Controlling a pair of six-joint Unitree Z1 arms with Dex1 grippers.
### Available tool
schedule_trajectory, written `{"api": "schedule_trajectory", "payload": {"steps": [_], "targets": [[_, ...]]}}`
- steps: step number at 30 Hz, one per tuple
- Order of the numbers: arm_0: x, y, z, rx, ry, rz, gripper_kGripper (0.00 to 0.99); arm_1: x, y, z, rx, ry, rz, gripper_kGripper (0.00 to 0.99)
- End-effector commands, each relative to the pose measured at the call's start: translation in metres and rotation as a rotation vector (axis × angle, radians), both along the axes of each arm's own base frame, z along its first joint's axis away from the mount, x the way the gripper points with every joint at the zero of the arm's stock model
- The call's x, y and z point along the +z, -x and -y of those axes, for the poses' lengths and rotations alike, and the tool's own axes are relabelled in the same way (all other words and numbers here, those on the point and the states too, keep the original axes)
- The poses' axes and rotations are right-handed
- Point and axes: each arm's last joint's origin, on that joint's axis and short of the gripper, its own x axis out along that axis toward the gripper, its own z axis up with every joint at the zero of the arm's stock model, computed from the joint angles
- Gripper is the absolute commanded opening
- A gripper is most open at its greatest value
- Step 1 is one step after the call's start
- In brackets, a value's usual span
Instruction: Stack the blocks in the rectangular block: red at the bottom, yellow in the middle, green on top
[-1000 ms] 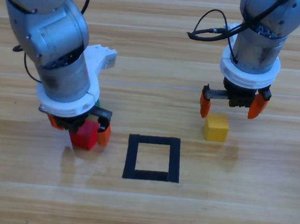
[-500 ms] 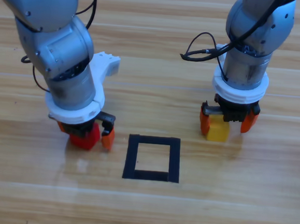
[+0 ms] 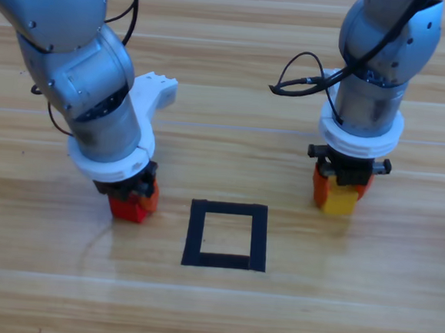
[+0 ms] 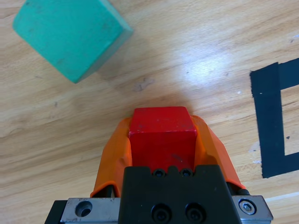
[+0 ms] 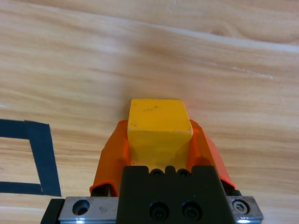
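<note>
High view: we log the left gripper [image 3: 133,198] clamped on red [image 3: 129,208], at 9 o'clock of the rectangular block [image 3: 226,235]; the right gripper [image 3: 342,190] clamped on yellow [image 3: 338,200], at 2 o'clock. Green [image 4: 70,35] lies beyond red. Pickup step; next, we judge, red goes into the outline.

**Colours on the bench**

Bright red cube [image 4: 162,135], sunny yellow cube [image 5: 159,128], teal-green cube [image 4: 70,35]. Square outline [image 3: 226,235] is plain black tape. Table [image 3: 351,300] is pale wood with streaky grain. Both arms are grey metal with orange jaws and black bodies.
</note>
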Motion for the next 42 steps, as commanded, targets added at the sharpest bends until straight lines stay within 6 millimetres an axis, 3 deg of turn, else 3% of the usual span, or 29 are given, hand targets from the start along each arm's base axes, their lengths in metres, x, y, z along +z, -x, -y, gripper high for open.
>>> {"api": "schedule_trajectory", "payload": {"steps": [1,3,8,13,17,32,42], "targets": [[0.003,-0.001,-0.021,0.053,-0.039,-0.029,0.104,0.046,0.023,0.016,0.014,-0.045,0.046,0.000],[0.017,-0.001,-0.011,0.088,-0.031,0.003,0.103,0.057,0.029,0.022,0.011,-0.055,0.059,0.000],[0.036,0.004,0.061,0.161,-0.057,-0.010,0.100,0.076,0.040,0.031,0.007,-0.072,0.081,0.000],[0.013,0.003,0.131,0.214,-0.110,-0.101,0.087,0.081,0.042,0.034,0.006,-0.066,0.098,0.000],[-0.002,0.007,0.158,0.234,-0.072,-0.169,0.074,0.083,0.042,0.035,0.001,-0.063,0.105,0.000],[-0.002,0.011,0.160,0.294,-0.050,-0.187,0.063,0.081,0.043,0.036,-0.011,-0.055,0.104,0.000],[0.022,0.013,0.145,0.287,-0.019,-0.096,0.063,0.083,0.042,0.035,-0.008,-0.054,0.115,0.000]]}}
